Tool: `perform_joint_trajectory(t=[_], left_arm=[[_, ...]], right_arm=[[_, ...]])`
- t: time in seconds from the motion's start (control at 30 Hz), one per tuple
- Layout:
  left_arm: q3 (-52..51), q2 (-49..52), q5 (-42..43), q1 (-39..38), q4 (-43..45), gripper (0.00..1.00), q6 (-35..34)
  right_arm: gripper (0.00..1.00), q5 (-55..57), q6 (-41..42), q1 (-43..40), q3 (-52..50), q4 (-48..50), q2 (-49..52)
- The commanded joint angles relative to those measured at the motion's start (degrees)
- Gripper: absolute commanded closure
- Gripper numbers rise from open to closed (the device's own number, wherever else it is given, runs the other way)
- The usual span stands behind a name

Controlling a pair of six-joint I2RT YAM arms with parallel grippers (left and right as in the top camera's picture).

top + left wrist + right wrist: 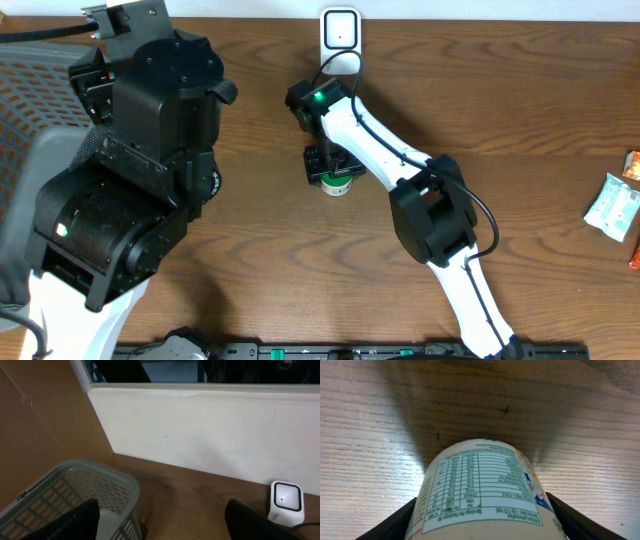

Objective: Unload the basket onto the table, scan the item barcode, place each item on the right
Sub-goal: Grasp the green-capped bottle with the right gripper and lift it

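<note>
Right gripper (329, 170) straddles the cup (480, 485), 1 finger at each side.

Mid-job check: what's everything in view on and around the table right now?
container: one, white with printed label, table centre
scanner: one, white, far table edge
basket: one, grey, far left
packet: one, pale green and white, right edge
orange wrappers: two, cut off at the right edge
table: one, brown wood
wall: white, behind the table
left gripper: black, open, empty, near the basket
right gripper: black, fingers against the container's sides
</note>
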Motion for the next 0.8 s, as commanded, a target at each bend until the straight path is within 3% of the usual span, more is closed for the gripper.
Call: perform_joint_trajectory(t=[0.0,0.37,0.77], left_arm=[[-0.3,-0.2,-1.1,0.1,-0.1,0.19,0.1],[-0.3,-0.2,-1.2,0.1,-0.1,0.19,0.1],[-0.3,-0.2,-1.1,0.1,-0.1,0.19,0.1]], right_arm=[[0.31,0.9,1.6,0.0,0.0,1.0,0.5],[0.21,0.9,10.0,0.1,-1.1,1.6,0.6],[0.2,-1.9,11.5,0.2,-5.6,6.8,0.6]])
